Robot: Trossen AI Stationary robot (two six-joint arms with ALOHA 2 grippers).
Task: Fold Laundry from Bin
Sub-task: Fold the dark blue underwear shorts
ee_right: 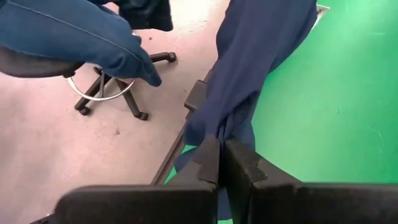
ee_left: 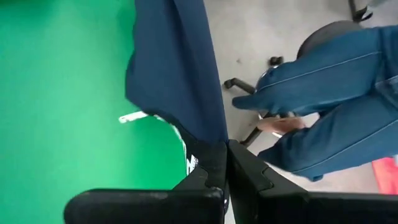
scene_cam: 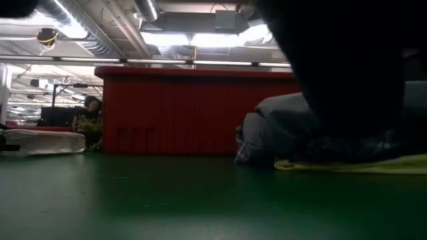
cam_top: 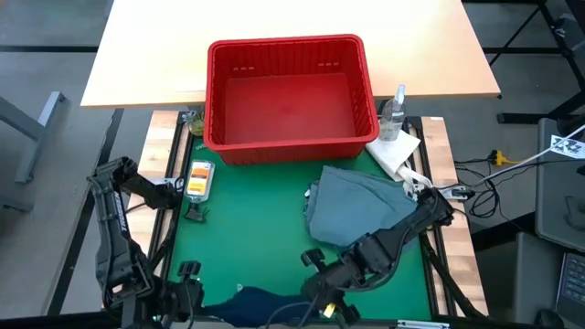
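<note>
Pinching navy garment [ee_left: 177,68], no legible writing

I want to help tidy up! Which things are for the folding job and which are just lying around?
For the job:
- red bin
- grey-blue garment
- navy garment, pinched by the left gripper and the right gripper

Just lying about:
- clear bottle
- white paper towel
- orange and white packet
</note>
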